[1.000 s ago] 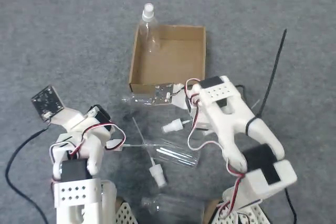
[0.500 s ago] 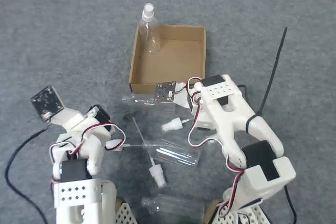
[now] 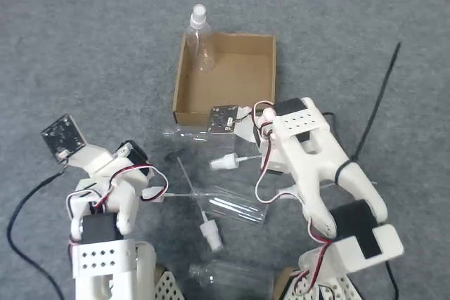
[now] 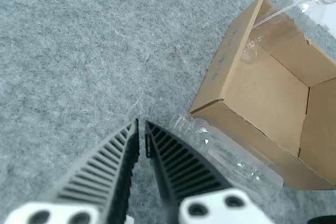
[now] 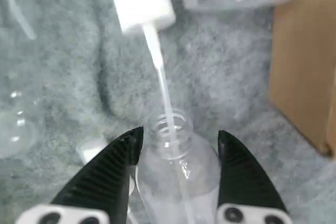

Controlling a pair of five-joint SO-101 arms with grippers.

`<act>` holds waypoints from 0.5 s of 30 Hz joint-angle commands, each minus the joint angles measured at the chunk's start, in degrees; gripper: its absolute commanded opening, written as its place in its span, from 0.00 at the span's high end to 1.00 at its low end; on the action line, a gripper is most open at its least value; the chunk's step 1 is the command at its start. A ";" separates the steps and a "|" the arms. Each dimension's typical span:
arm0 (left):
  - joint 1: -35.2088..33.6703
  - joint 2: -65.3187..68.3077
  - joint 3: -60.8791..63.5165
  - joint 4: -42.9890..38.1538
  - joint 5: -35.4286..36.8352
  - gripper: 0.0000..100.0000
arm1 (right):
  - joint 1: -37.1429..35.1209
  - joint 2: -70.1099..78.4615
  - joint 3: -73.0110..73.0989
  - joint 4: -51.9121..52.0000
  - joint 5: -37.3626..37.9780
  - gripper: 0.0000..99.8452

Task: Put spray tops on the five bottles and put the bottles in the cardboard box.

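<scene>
My right gripper (image 5: 176,135) is shut on a clear bottle (image 5: 176,163), one jaw on each side below its open neck. A white spray top (image 5: 142,1) lies just beyond, and its dip tube (image 5: 163,87) reaches into the bottle's mouth. In the high view that spray top (image 3: 226,162) lies left of the right arm (image 3: 302,145), which covers the held bottle. The cardboard box (image 3: 261,79) holds a capped bottle (image 3: 199,36) leaning on its far left corner. My left gripper (image 4: 142,129) is shut on nothing, low over the carpet and pointing past the box's left side.
An uncapped bottle (image 3: 188,133) lies along the box's near wall. Another bottle (image 3: 232,204) lies between the arms, with a second spray top (image 3: 211,233) beside it and one more bottle (image 3: 232,272) at the near edge. A black cable (image 3: 376,103) runs at right.
The right arm's wrist has shifted slightly toward the box and its elbow swung right. The spray top in front of it slid a little left.
</scene>
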 commanded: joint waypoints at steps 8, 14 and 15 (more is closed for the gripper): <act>-0.35 -0.88 -0.75 -1.85 -0.70 0.99 | 4.97 -4.62 -3.25 1.10 -4.40 0.86; -0.35 -0.88 -0.75 -1.85 -0.70 0.99 | 4.79 -4.62 -3.25 1.10 -5.01 0.86; -0.35 -0.88 -0.75 -1.85 -0.70 0.99 | 4.79 -4.53 -3.16 1.10 -4.92 0.84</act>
